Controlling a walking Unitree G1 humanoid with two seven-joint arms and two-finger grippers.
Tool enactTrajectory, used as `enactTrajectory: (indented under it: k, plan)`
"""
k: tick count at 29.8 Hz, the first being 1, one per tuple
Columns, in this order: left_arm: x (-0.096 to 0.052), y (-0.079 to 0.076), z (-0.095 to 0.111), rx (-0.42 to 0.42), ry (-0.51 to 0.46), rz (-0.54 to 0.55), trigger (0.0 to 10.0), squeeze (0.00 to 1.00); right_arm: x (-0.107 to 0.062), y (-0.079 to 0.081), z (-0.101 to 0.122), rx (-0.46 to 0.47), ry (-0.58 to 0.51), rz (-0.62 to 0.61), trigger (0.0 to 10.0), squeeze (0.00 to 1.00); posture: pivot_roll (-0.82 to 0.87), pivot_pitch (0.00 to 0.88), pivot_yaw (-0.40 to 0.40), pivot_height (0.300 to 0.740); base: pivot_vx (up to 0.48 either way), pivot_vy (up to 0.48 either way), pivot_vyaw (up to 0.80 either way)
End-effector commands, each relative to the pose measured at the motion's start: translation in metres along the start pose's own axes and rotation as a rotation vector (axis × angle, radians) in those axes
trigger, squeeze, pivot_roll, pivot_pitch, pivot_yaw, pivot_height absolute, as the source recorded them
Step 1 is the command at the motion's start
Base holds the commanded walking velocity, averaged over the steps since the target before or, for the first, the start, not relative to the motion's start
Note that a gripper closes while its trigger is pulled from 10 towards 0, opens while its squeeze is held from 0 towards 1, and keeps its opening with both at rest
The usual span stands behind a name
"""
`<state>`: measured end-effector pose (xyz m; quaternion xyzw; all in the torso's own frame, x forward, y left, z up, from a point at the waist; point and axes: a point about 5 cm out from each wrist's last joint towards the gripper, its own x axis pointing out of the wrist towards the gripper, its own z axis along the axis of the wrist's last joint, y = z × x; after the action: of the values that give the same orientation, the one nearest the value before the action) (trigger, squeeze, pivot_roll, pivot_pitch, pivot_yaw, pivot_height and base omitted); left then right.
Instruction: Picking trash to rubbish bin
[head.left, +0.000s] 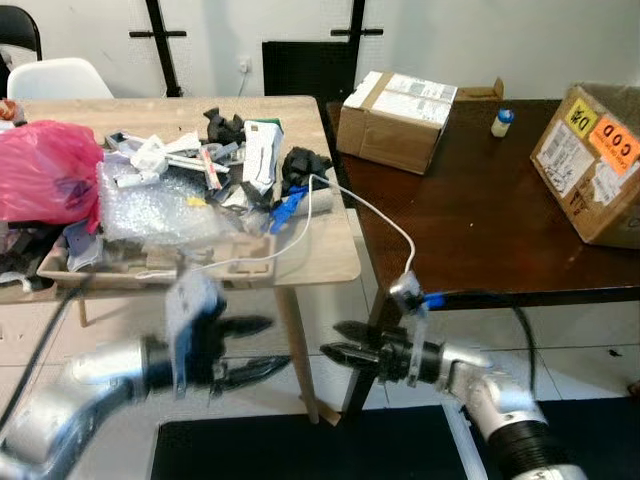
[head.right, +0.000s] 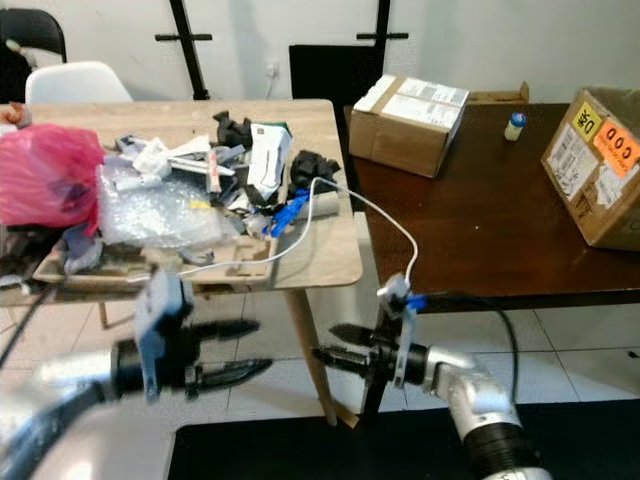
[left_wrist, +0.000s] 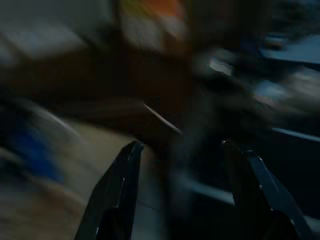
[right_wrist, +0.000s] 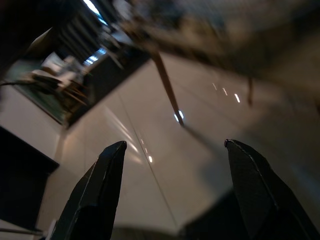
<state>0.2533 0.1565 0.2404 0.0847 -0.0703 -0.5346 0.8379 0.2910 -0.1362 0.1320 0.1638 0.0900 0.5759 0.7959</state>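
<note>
Two grippers hover before the front edge of the light tabletop (head.left: 330, 255). The left gripper (head.left: 245, 350) and right gripper (head.left: 345, 342) both have fingers apart, holding nothing. One trash pile (head.left: 200, 170) covers the tabletop's middle, beside one pink bag (head.left: 45, 170). Two cardboard boxes (head.left: 400, 120) sit on the dark tabletop (head.left: 470, 230).

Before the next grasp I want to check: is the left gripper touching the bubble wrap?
Apart. Left eye view shows left gripper held in front of the table edge, bubble wrap lying beyond.

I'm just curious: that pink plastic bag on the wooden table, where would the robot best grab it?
Probably at the bulging top of the pink plastic bag, with the left hand coming from above. It is soft and bunched, so loose folds give long fingers something to pinch; clutter crowds its lower edge.
</note>
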Motion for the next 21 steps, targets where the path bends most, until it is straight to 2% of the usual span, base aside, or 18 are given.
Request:
enactTrajectory:
  k: [1,2,3,4,5,6,10,12,14,20,21]
  plan:
    - [0.002,0.015,0.007,0.057,0.001,0.15,10.0,0.01,-0.002,0.006,0.017,-0.005,-0.069,0.025,10.0,0.0,0.04,0.094,-0.023,0.74,0.0,0.0,0.0]
    - [0.003,0.023,0.011,0.092,0.008,0.21,10.0,0.01,-0.002,0.009,0.023,-0.009,-0.087,0.032,10.0,0.0,0.04,0.094,-0.023,0.74,0.0,0.0,0.0]
    - [0.002,0.031,0.015,0.154,0.026,0.251,10.0,1.0,-0.001,0.01,0.034,-0.037,-0.118,0.024,10.0,0.0,0.04,0.092,-0.02,0.74,0.0,0.0,0.0]
    - [0.002,0.036,0.017,0.195,0.038,0.273,10.0,1.0,0.0,0.011,0.041,-0.056,-0.14,0.017,10.0,0.0,0.04,0.092,-0.02,0.74,0.0,0.0,0.0]
    - [0.002,0.036,0.017,0.195,0.038,0.273,10.0,1.0,0.0,0.011,0.041,-0.056,-0.14,0.017,10.0,0.0,0.04,0.092,-0.02,0.74,0.0,0.0,0.0]
    - [-0.001,0.039,0.018,0.228,0.073,0.28,10.0,1.0,0.001,0.01,0.051,-0.079,-0.169,-0.029,10.0,0.0,0.03,0.091,-0.017,0.74,0.0,0.0,0.0]
    - [-0.004,0.039,0.017,0.213,0.101,0.277,10.0,1.0,0.001,0.012,0.067,-0.13,-0.178,-0.052,10.0,0.0,0.02,0.089,-0.01,0.74,0.0,0.0,0.0]
    - [-0.007,0.039,0.01,0.203,0.155,0.261,10.0,1.0,0.003,0.016,0.078,-0.236,-0.108,-0.076,10.0,0.0,0.02,0.085,-0.01,0.74,0.0,0.0,0.0]
    - [-0.009,0.038,0.005,0.185,0.188,0.241,10.0,1.0,0.006,0.017,0.081,-0.292,-0.065,-0.099,10.0,0.0,0.02,0.081,-0.014,0.74,0.0,0.0,0.0]
    - [-0.012,0.03,-0.023,0.144,0.31,0.158,10.0,1.0,0.008,0.012,0.091,-0.277,-0.131,-0.176,10.0,0.0,0.02,0.077,-0.02,0.74,0.0,0.0,0.0]
    - [-0.012,0.03,-0.031,0.146,0.341,0.149,10.0,0.0,0.009,0.01,0.093,-0.283,-0.14,-0.197,10.0,0.0,0.02,0.079,-0.02,0.74,0.0,0.0,0.0]
